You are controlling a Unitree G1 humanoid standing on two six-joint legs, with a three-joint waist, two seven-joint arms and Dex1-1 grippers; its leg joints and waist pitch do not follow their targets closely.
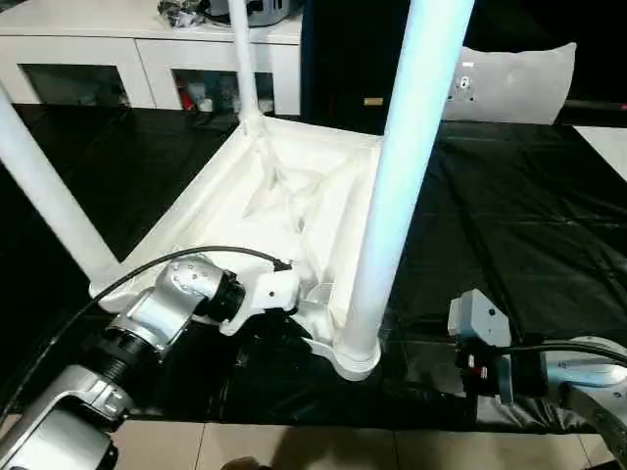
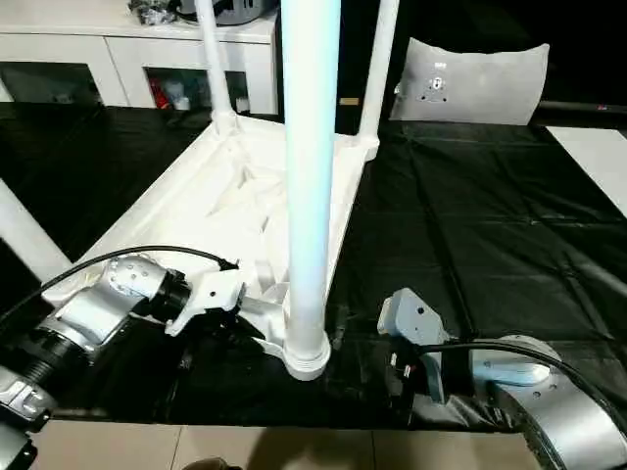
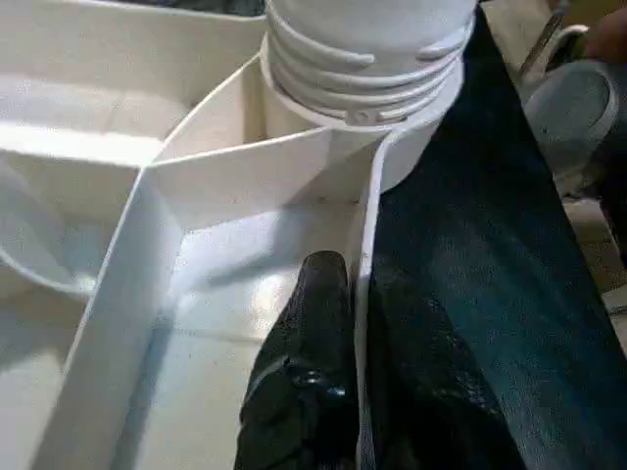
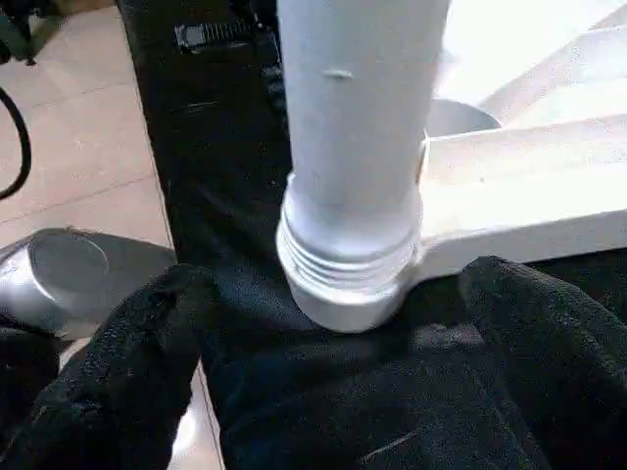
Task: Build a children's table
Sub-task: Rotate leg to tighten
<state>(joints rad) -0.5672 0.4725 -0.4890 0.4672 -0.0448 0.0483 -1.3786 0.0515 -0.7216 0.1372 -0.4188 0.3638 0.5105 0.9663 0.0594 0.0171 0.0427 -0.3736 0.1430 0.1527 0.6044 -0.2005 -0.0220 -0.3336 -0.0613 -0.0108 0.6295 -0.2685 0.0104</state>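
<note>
The white children's table lies upside down on a black mat, its ribbed underside [image 1: 284, 196] facing up and its tube legs standing in the corner sockets. The nearest leg [image 1: 402, 176] rises from the front corner socket [image 1: 355, 357]. My left gripper [image 3: 361, 269] is shut on the thin rim of the table top just beside that socket, one black finger [image 3: 313, 323] inside the rim and one outside. My right gripper [image 4: 333, 279] is open, its fingers spread wide to the right of the same leg's threaded base [image 4: 348, 264] without touching it.
A white cabinet [image 1: 147, 49] with shelves stands at the back. A white cushion-like object [image 1: 519, 83] sits at the back right. The black mat [image 1: 509, 215] stretches to the right. Tiled floor [image 1: 294, 446] begins at the mat's near edge.
</note>
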